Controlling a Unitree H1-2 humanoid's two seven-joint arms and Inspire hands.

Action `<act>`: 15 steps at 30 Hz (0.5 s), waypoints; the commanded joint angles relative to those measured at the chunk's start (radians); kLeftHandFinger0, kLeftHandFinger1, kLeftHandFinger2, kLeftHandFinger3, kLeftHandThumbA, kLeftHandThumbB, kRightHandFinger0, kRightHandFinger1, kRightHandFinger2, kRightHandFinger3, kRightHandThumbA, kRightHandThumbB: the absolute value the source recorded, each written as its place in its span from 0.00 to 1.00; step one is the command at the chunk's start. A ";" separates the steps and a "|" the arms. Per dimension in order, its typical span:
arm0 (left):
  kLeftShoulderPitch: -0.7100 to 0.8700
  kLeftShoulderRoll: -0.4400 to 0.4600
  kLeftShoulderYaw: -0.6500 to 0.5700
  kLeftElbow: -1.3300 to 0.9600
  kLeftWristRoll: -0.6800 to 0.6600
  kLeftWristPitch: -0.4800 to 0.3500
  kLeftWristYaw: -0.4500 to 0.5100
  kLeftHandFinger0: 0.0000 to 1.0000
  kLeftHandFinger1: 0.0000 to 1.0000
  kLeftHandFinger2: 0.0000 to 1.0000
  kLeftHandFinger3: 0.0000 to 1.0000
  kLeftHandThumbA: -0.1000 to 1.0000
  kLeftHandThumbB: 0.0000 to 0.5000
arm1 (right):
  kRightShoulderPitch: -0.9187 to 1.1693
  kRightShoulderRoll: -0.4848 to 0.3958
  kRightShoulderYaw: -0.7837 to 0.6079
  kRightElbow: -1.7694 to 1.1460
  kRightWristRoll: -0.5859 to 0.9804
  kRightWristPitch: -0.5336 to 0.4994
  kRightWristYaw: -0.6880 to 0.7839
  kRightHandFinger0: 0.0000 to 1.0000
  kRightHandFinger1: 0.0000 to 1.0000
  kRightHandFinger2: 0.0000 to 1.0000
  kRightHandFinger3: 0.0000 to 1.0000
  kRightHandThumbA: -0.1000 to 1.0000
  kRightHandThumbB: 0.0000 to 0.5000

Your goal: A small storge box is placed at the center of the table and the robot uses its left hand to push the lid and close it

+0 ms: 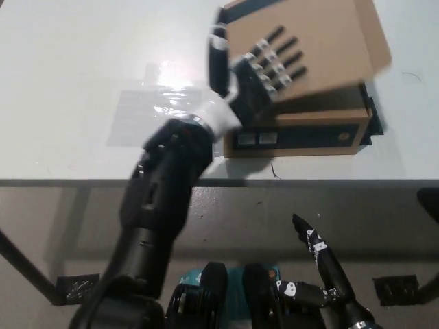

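Counting what lies before us, we find one cardboard storage box (302, 130) on the white table (82, 82), one lid (322, 41) hinged to it, and our two hands. The box sits near the table's front edge, right of the middle of the view, with two small pale labels (257, 138) on its dark front face. The lid is folded over the top of the box, tilted, its right end standing a little above the box's front wall. We cannot see inside the box, for the lid covers it.

Our left hand (257, 75) lies flat on the lid's upper face, fingers (281, 58) straight and slightly spread, pressing on it and grasping nothing. Our right hand (322, 274) rests low at the bottom right, below the table's edge, fingers apart and holding nothing.
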 commanded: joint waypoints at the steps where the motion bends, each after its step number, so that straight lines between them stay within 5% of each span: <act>1: 0.017 -0.019 -0.030 0.007 0.075 -0.045 -0.048 1.00 1.00 1.00 1.00 1.00 0.81 | -0.020 -0.004 0.010 -0.044 -0.002 -0.050 0.011 1.00 1.00 1.00 1.00 1.00 0.80; 15: 0.072 0.004 0.019 0.046 0.083 -0.035 -0.095 1.00 1.00 1.00 1.00 1.00 0.81 | -0.036 -0.007 0.008 -0.037 0.000 -0.050 0.011 1.00 1.00 1.00 1.00 1.00 0.78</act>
